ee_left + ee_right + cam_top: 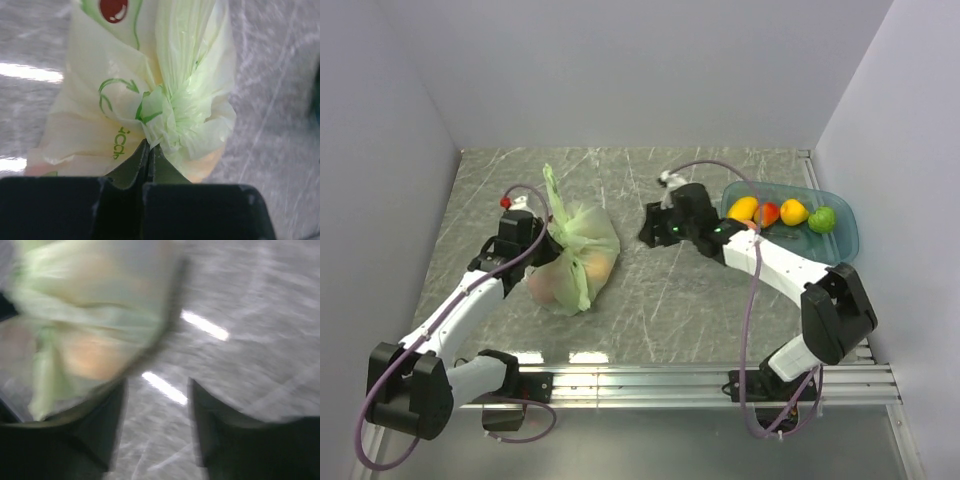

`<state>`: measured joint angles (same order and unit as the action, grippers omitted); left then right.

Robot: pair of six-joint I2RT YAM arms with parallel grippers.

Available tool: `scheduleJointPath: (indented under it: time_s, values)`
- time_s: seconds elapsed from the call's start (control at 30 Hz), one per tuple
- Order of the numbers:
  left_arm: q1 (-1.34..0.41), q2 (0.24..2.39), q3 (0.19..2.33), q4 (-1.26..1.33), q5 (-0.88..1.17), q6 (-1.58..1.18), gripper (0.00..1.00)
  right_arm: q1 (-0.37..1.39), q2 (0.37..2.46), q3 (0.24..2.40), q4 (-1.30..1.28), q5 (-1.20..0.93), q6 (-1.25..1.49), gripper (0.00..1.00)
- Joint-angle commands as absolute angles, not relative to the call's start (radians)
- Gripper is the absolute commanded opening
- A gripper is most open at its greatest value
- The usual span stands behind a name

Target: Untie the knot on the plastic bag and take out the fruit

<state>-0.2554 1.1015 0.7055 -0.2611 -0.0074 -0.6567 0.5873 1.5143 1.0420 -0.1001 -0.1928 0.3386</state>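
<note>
The pale green plastic bag (582, 255) lies left of the table's middle, and one handle tail (550, 185) points toward the back. Its knot (170, 117) is a crumpled twisted bunch right at my left gripper (149, 145). That gripper is shut, pinching a fold of plastic at the knot's base. The fruit (555, 285) inside shows only as pinkish and orange shapes through the plastic. My right gripper (648, 228) hovers just right of the bag (90, 315). In the blurred right wrist view the right gripper (156, 385) is open, with only bare table between its fingers.
A blue tray (847, 238) at the back right holds a yellow mango (743, 208), a reddish peach (767, 214), a yellow fruit (793, 211) and a green one (822, 219). White walls close in the left, back and right sides. A metal rail (700, 380) runs along the near edge.
</note>
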Motion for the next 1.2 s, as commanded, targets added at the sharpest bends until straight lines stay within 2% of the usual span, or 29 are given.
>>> scheduleJointPath:
  time_s: [0.0, 0.1, 0.2, 0.37, 0.47, 0.53, 0.57, 0.67, 0.7, 0.73, 0.9, 1.07, 1.17]
  values:
    - [-0.300, 1.103, 0.698, -0.183, 0.164, -0.540, 0.01, 0.676, 1.549, 1.150, -0.045, -0.276, 0.187, 0.74]
    - [-0.400, 1.123, 0.747, -0.205, 0.138, -0.482, 0.01, 0.705, 1.600, 1.198, -0.014, -0.357, 0.144, 0.85]
    - [-0.445, 1.135, 0.781, -0.224, 0.115, -0.466, 0.01, 0.741, 1.655, 1.258, -0.012, -0.408, 0.092, 0.90]
    - [-0.449, 1.134, 0.784, -0.216, 0.135, -0.488, 0.01, 0.770, 1.802, 1.384, -0.046, -0.437, 0.067, 0.91]
    - [-0.454, 1.141, 0.792, -0.229, 0.135, -0.488, 0.01, 0.772, 1.848, 1.381, -0.032, -0.420, 0.092, 0.81]
    - [-0.456, 1.140, 0.788, -0.239, 0.118, -0.488, 0.01, 0.769, 1.858, 1.344, -0.002, -0.388, 0.106, 0.64]
    - [-0.456, 1.134, 0.785, -0.242, 0.109, -0.488, 0.01, 0.767, 1.859, 1.336, -0.002, -0.379, 0.106, 0.49]
    - [-0.456, 1.112, 0.769, -0.261, 0.074, -0.495, 0.01, 0.759, 1.859, 1.296, -0.002, -0.348, 0.104, 0.22]
    - [-0.456, 1.108, 0.756, -0.268, 0.055, -0.505, 0.01, 0.755, 1.855, 1.284, -0.002, -0.347, 0.109, 0.07]
    - [-0.454, 1.103, 0.752, -0.275, 0.029, -0.511, 0.01, 0.750, 1.841, 1.260, 0.023, -0.347, 0.117, 0.01]
    - [-0.385, 1.104, 0.723, -0.366, -0.113, -0.589, 0.01, 0.677, 1.755, 1.166, 0.052, -0.342, 0.149, 0.00]
    - [-0.226, 1.092, 0.684, -0.356, -0.049, -0.655, 0.01, 0.548, 1.632, 1.019, 0.090, -0.434, 0.233, 0.00]
    - [-0.207, 1.100, 0.696, -0.324, -0.009, -0.647, 0.01, 0.506, 1.563, 0.951, 0.097, -0.454, 0.250, 0.00]
